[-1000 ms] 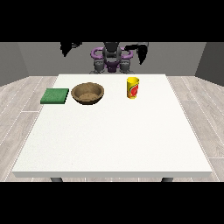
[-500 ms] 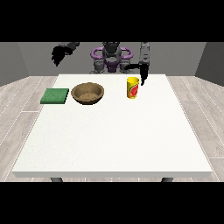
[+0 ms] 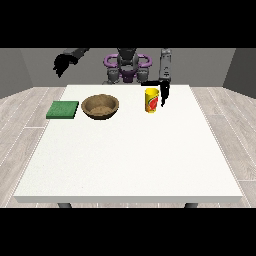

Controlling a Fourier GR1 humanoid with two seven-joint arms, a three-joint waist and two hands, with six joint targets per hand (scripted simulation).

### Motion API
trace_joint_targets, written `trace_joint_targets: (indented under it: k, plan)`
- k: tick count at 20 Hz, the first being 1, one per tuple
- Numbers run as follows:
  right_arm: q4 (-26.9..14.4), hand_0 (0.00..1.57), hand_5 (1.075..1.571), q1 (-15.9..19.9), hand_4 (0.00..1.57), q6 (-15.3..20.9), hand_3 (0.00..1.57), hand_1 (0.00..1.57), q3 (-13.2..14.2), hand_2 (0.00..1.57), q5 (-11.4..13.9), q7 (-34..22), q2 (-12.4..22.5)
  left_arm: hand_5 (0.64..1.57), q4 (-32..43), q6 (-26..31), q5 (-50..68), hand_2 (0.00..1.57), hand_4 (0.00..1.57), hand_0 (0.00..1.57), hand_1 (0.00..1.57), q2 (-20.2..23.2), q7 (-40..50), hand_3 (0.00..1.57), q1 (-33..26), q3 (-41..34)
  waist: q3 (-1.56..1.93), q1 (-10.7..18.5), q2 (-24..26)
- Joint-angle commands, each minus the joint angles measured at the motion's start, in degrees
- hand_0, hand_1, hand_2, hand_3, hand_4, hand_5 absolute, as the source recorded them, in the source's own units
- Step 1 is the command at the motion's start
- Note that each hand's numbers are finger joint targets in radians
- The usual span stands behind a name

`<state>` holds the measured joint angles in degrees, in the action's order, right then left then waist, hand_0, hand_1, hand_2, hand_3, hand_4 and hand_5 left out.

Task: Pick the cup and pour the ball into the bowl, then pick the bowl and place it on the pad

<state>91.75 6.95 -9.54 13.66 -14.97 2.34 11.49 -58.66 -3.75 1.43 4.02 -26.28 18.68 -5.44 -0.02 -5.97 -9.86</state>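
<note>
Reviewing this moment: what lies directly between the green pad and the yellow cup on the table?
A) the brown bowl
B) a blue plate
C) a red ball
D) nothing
A: the brown bowl sits on the table between the green pad and the yellow cup.

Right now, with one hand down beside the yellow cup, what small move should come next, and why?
Probably bring the hand at the view's right sideways onto the yellow cup and curl its fingers round it. The hand hangs just beside the cup, which stands upright on the table and looks not yet held. The bowl and green pad wait further along.
</note>
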Motion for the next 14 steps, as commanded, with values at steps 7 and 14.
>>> trace_joint_targets:
  k: [7, 14]
  plan:
    - [-0.59, 0.00, 1.569, 3.43, 0.68, -2.81, 0.00, 0.00, 1.87, 0.00, -3.38, -1.05, 2.55, 1.553, 18.02, -2.48, 0.45, 0.64, 1.01, 0.70, 0.70, 1.16, -9.34, 0.00, 8.28, -5.38, -0.01, -2.76, -3.07]
    - [4.11, 0.00, 1.568, 3.70, 0.64, -4.10, 0.16, 0.00, 4.60, 0.00, -9.45, -9.82, 6.60, 1.457, 23.04, -14.62, -5.67, 1.57, 1.37, 1.28, 1.28, -0.95, -14.77, 1.57, 7.12, -4.22, -0.02, -6.63, -2.08]
